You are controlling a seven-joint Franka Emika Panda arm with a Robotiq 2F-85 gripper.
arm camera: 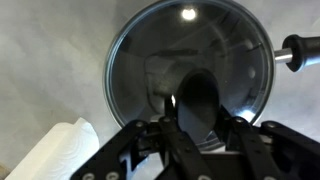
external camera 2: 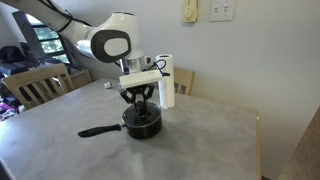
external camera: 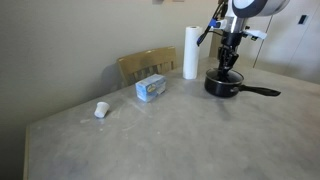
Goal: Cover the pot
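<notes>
Straddling the black knob (arm camera: 200, 95) of the glass lid (arm camera: 150, 60), my pincer (arm camera: 200, 118) points straight down. Its fingers stand on either side of the knob and clamp it. The lid lies flat on the pot (external camera: 224, 84), which stands on the table (external camera: 180, 140) directly beneath me. In an exterior view the pot's handle (external camera: 262, 91) lies level, its long axis running toward the picture's right, on the side away from the paper towel roll (external camera: 190, 52). My wrist is upright above the pot, and my arm (external camera 2: 105, 40) rises and bends away behind it. The roll stands upright near the pot. A blue box (external camera: 151, 88) and a small white cup (external camera: 101, 110) lie well apart from it, in front of a wooden chair (external camera: 145, 65).
</notes>
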